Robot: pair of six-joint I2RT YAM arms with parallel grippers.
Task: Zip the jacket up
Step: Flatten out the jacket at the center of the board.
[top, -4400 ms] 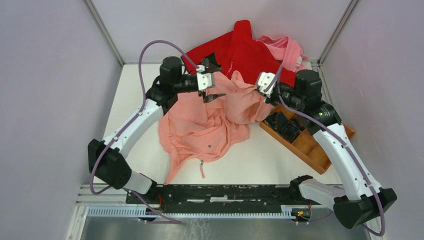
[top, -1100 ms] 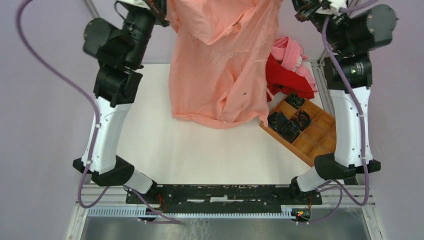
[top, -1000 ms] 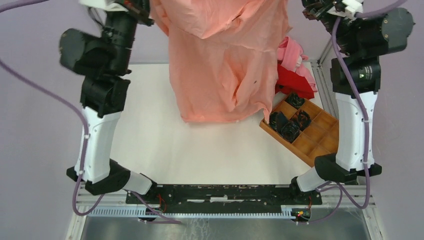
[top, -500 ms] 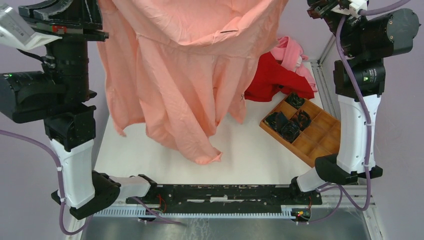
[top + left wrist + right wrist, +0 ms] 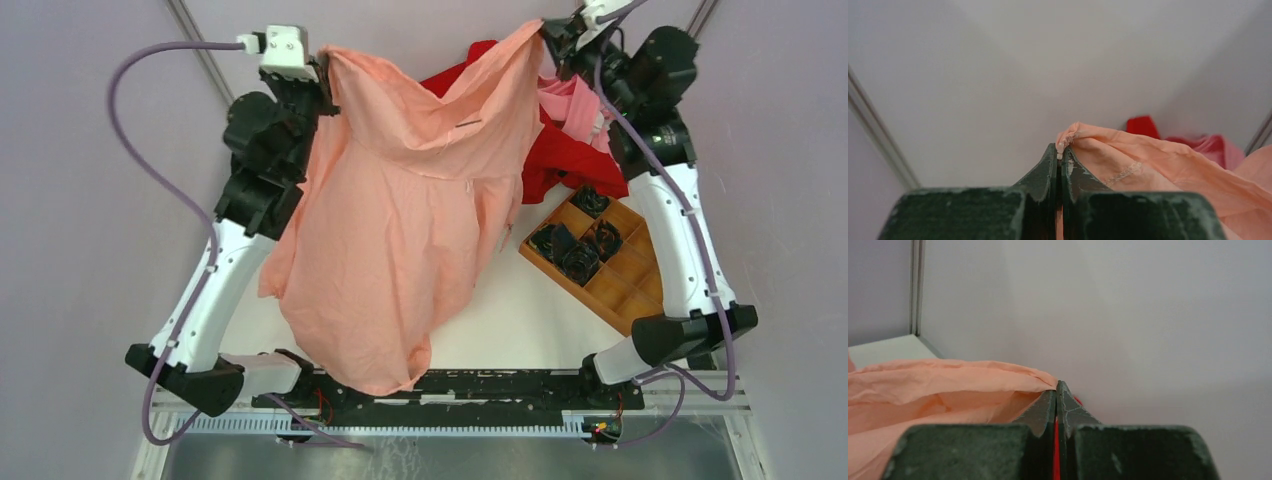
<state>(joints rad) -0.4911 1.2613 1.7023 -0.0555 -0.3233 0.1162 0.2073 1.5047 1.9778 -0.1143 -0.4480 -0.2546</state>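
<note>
The jacket [image 5: 400, 230] was held aloft over the table [image 5: 520, 320], stretched by two points of its upper edge and left to hang toward the near edge; its lowest fold was seen over the base rail [image 5: 500, 385] in the top view, though whether it touched anything there could not be told. The left gripper [image 5: 1059, 152] was pressed together on a fold of the jacket's hem above the far-left corner; the right gripper [image 5: 1057, 387] was likewise pinched shut on the fabric's edge above the far-right corner. The garment was judged to be held this way so that it could be opened out and its front edges and zip found; no closed zip could be made out, so the task was judged to be at an early stage.

A red garment [image 5: 560, 150] and a paler pink garment [image 5: 575, 100] were heaped at the far-right corner, partly hidden behind the jacket. A wooden tray [image 5: 640, 300], divided into compartments, was set askew along the right edge; dark rolled bundles [image 5: 570, 255] were lodged in its farther compartments, while bare wood was shown in the nearer ones.
</note>
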